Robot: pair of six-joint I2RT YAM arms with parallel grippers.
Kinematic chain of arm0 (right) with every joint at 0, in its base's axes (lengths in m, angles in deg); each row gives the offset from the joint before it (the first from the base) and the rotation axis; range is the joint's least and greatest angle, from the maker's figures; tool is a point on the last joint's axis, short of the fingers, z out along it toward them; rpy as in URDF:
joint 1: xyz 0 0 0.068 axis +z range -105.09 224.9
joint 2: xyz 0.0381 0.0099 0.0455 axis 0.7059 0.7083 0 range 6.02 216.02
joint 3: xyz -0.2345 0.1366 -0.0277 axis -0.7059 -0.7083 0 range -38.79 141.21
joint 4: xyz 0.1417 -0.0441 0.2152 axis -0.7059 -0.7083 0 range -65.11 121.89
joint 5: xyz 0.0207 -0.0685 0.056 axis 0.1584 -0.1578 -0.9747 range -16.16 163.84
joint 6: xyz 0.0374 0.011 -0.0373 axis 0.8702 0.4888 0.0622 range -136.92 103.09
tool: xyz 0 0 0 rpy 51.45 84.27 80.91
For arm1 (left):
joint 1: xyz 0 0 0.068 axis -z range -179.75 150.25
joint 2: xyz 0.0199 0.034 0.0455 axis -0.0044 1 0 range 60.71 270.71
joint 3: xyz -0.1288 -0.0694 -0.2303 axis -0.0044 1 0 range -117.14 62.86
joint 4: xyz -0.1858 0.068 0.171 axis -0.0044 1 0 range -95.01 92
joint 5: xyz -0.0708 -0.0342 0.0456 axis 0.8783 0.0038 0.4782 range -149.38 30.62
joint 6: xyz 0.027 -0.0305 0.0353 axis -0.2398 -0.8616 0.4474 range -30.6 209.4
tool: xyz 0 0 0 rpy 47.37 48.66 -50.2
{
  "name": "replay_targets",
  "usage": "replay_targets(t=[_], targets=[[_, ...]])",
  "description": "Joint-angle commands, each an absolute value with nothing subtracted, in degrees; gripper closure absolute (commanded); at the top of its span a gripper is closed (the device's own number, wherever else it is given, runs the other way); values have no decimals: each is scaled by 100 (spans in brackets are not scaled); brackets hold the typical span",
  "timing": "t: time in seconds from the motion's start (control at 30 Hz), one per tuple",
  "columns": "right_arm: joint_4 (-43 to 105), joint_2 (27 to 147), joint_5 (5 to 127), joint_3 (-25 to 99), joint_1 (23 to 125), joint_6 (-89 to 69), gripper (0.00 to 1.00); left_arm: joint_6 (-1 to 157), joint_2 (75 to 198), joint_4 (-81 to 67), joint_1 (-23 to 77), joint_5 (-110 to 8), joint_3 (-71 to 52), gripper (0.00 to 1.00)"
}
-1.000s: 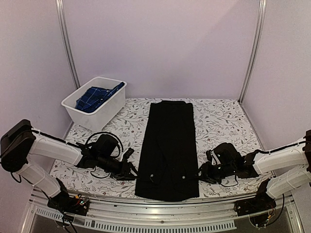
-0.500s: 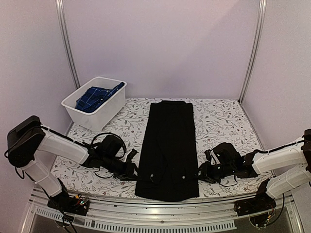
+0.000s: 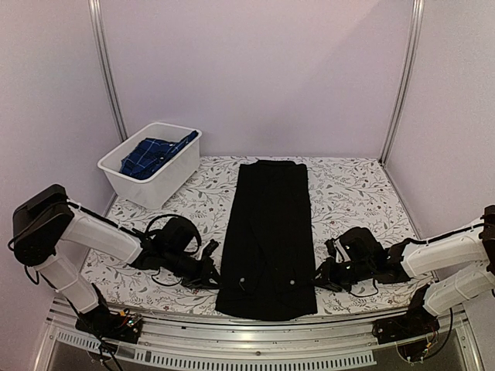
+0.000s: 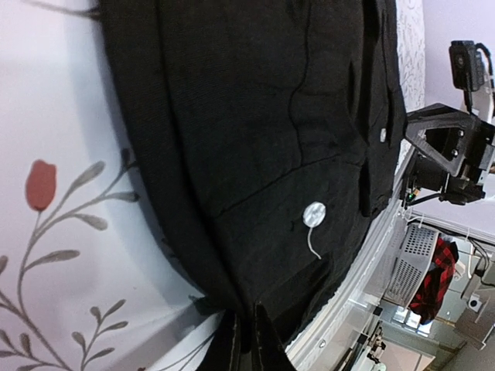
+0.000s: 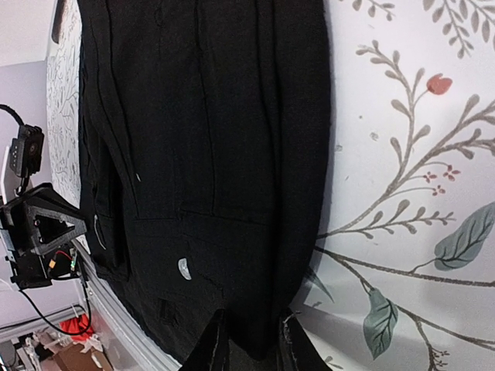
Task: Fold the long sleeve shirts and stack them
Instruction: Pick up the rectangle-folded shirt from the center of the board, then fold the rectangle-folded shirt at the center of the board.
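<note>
The black long sleeve shirt (image 3: 269, 232) lies folded into a long narrow strip down the middle of the table, pale buttons (image 4: 314, 214) showing near its front end. My left gripper (image 3: 213, 274) is at the strip's near-left edge. In the left wrist view this gripper (image 4: 247, 309) is shut, pinching that black edge. My right gripper (image 3: 319, 277) is at the near-right edge. Its fingers (image 5: 288, 334) stand apart on either side of the black shirt's edge (image 5: 255, 232). The blue plaid shirt (image 3: 151, 154) lies crumpled in the tub.
A white plastic tub (image 3: 143, 185) stands at the back left on the floral tablecloth (image 3: 352, 193). A metal rail (image 3: 255, 328) runs along the front edge just past the shirt's near end. Upright posts (image 3: 108, 77) stand at the back corners.
My left gripper closed on the shirt's edge. The right gripper's fingers have narrowed round the opposite edge. The shirt has not moved.
</note>
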State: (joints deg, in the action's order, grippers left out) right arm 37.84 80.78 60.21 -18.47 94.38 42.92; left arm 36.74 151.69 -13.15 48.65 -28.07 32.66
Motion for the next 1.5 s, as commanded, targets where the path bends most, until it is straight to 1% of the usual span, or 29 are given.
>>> replay_targets(t=[0.0,0.03,0.1,0.17,0.4,0.57,0.73,0.83,1.07,1.2,1.47], targets=[[3760,8002,5950,-1623,9421,4259,83,3486,15147,-1782,4936,-2541,3276,97],[3740,7983,5932,-1588,9421,4259,87,3471,15123,-1813,4936,-2514,3261,99],[3689,7955,5894,-1494,9423,4254,95,3452,15052,-1843,4930,-2458,3205,100],[3628,7926,5859,-1372,9426,4229,100,3447,14941,-1801,4932,-2440,3125,100],[3258,7891,5875,-650,9356,3978,100,3468,14611,-1580,4723,-2358,2747,100],[3197,8149,5786,-38,8887,3685,100,3617,14673,-1553,4315,-2221,2343,100],[3197,8812,5648,591,8226,3286,100,3708,15284,-1806,3805,-2100,1828,100],[3307,9369,5474,930,7801,3129,100,3774,15941,-1991,3537,-2078,1364,100],[3702,10447,5262,1359,7272,2980,100,3656,17253,-2438,3146,-2173,311,100],[3821,10701,5240,1433,7174,3017,100,3588,17563,-2478,3095,-2227,31,100],[4015,10709,5259,1363,7077,3206,100,3595,17818,-2240,3058,-2413,-341,100]])
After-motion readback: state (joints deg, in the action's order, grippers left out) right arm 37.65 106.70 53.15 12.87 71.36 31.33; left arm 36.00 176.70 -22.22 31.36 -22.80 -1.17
